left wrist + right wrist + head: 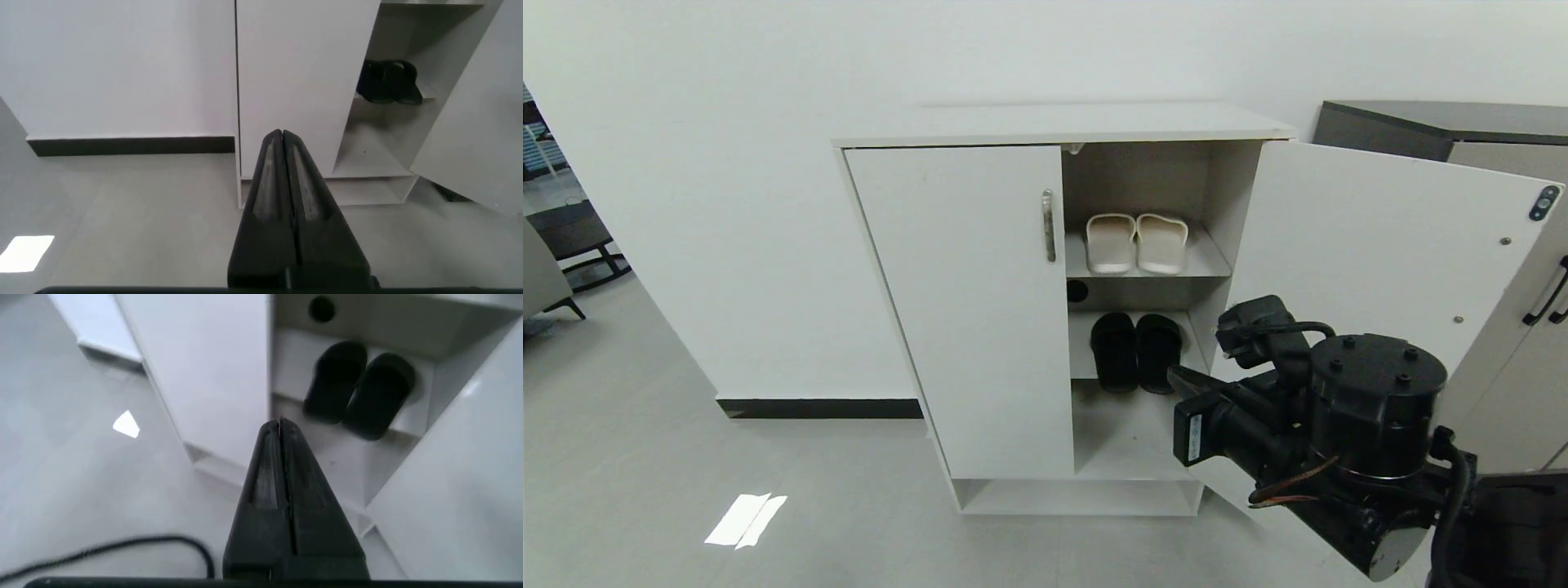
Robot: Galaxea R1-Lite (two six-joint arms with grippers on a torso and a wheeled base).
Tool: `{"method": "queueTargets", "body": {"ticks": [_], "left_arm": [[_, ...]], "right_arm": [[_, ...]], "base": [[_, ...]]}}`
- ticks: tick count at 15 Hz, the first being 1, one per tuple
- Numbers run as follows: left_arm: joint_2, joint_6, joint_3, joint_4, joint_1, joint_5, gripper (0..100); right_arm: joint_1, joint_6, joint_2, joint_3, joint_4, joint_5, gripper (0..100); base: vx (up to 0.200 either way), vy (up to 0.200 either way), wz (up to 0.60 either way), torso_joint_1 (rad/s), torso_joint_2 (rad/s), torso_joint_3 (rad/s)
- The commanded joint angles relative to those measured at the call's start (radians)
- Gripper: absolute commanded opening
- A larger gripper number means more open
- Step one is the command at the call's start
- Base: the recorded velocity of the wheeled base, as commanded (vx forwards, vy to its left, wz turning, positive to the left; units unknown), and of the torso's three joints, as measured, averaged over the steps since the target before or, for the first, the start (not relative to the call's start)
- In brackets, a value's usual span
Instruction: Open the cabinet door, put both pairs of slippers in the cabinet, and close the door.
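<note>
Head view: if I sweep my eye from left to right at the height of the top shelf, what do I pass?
Dark chair → closed cabinet door → metal handle → white slippers → open cabinet door → second cabinet.

Observe the right gripper (280, 433): its fingers are pressed together. Beyond its tip, the black slippers (359, 388) lie side by side on a shelf (288, 371), between the closed door (204, 367) and the open door (466, 482). A black cable (106, 551) hangs in front of the camera.
</note>
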Motion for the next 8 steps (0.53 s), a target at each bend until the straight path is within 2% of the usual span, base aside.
{"method": "queueTargets", "body": {"ticks": [1, 8], "left_arm": [[0.001, 0.0, 0.0, 0.0, 0.0, 0.0, 0], [0.001, 0.0, 0.0, 0.0, 0.0, -0.002, 0]], "right_arm": [[0.0, -0.003, 0.003, 0.012, -0.018, -0.001, 0], [0.0, -0.006, 0.015, 0.015, -0.015, 0.006, 0]], "base": [[0.0, 0.0, 0.0, 0.0, 0.0, 0.0], [0.0, 0.0, 0.0, 0.0, 0.0, 0.0]]}}
